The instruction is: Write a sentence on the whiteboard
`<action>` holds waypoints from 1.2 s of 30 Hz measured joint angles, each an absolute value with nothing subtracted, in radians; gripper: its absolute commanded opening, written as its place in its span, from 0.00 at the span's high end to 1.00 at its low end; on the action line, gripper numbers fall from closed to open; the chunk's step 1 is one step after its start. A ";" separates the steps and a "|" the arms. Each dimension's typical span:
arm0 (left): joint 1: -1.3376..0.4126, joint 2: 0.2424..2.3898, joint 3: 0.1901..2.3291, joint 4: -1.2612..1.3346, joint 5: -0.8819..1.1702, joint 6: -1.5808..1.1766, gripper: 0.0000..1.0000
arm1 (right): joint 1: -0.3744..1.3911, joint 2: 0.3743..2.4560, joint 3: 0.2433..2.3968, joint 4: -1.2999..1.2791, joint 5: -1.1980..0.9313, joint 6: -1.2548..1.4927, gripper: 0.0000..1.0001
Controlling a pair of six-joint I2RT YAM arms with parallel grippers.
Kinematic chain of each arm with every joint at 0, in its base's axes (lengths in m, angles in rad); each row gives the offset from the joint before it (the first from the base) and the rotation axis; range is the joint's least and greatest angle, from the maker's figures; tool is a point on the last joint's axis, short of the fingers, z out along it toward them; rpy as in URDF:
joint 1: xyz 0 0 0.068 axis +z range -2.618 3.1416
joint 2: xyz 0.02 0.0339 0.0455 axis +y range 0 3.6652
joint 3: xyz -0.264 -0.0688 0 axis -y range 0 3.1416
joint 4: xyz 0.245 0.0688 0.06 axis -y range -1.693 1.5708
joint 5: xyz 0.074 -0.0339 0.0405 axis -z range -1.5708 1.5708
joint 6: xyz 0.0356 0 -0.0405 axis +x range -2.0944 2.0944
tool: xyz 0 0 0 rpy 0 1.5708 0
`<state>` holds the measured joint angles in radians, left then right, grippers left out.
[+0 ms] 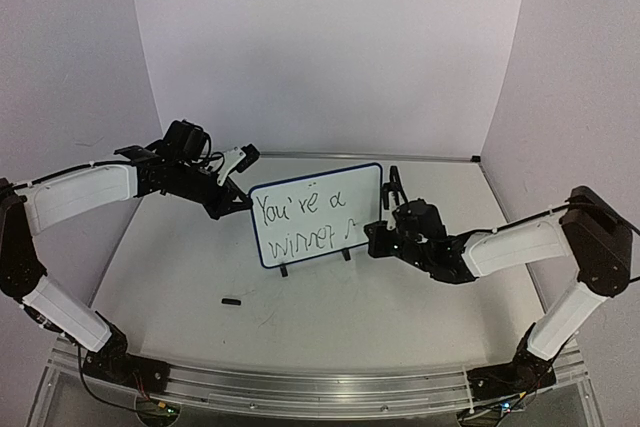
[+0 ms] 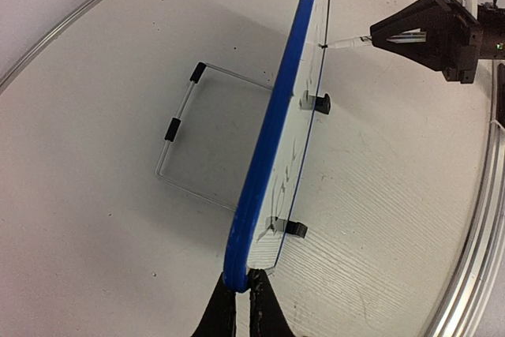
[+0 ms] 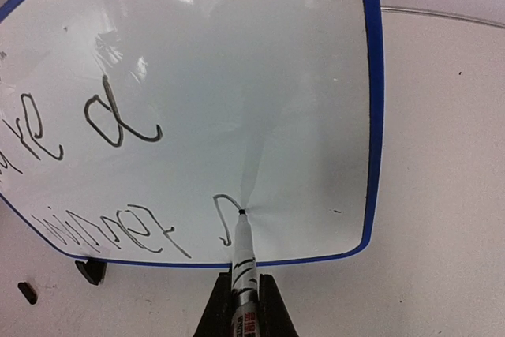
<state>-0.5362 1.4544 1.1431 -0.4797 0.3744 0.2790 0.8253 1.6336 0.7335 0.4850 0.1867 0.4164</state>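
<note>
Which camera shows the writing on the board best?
Top external: the whole sentence faces it, both rows readable. Right wrist is closer, by the marker, but cuts off the start. Left wrist sees the whiteboard edge-on, lettering barely visible.

The top external camera sits high behind the near edge of the table, looking forward and down, far enough off to hold the whole whiteboard face-on. The left wrist camera is close at the board's corner, sighting along its blue edge towards the right gripper. The right wrist camera looks closely along the marker at the written face. All three share the board; both wrist views share the marker's tip.
</note>
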 measured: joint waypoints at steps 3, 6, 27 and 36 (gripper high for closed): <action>-0.536 1.454 1.143 -0.480 0.375 0.279 1.00 | 0.825 1.661 0.727 0.485 0.186 0.433 1.00; -0.536 1.454 1.143 -0.480 0.375 0.279 1.00 | 0.825 1.679 0.718 0.485 0.185 0.447 1.00; -0.537 1.455 1.143 -0.481 0.370 0.279 1.00 | 0.825 1.583 0.669 0.520 0.201 0.447 1.00; -0.537 1.455 1.143 -0.480 0.371 0.279 1.00 | 0.825 1.614 0.694 0.519 0.215 0.435 1.00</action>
